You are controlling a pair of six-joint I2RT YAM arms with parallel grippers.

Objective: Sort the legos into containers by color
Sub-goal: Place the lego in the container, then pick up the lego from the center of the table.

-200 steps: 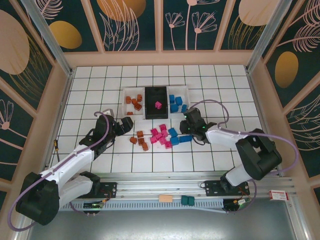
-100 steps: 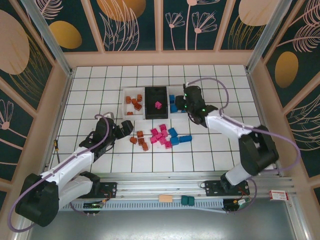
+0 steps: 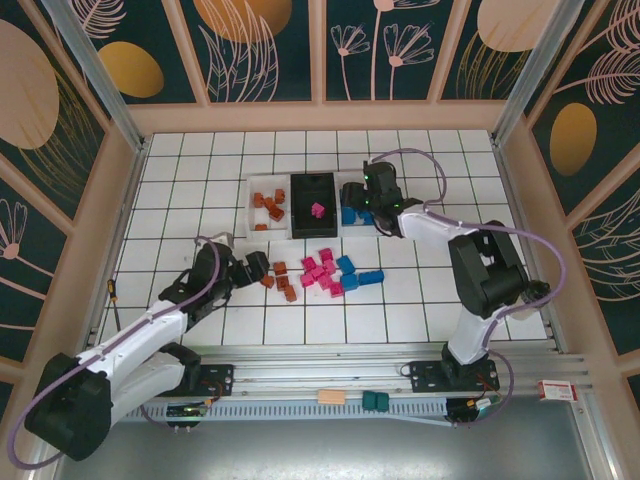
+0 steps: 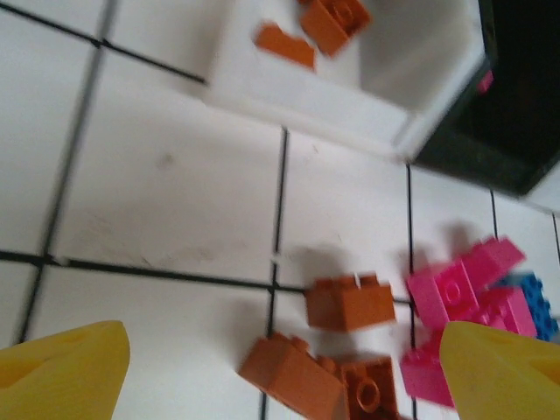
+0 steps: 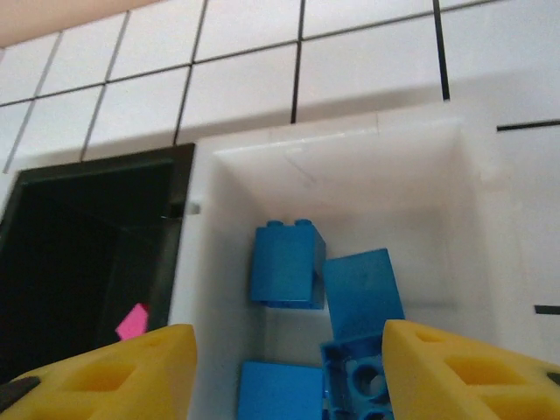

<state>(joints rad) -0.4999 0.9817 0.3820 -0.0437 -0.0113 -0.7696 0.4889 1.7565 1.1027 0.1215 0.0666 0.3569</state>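
Legos [image 3: 325,275] near front edge of containers [image 3: 249,205]

From overhead the whole table [image 3: 440,300] shows; both wrist views, close and downward, share the black bin [image 5: 87,236].

Three bins [image 3: 300,190], two arms [image 3: 150,325]

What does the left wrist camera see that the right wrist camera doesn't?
Left wrist: orange bricks and pink bricks loose on the table, and the left white bin with more orange ones inside. Right wrist: the right white bin holding blue bricks. Both: the black bin with one pink piece in it, the tiled table, and yellow fingers spread open.
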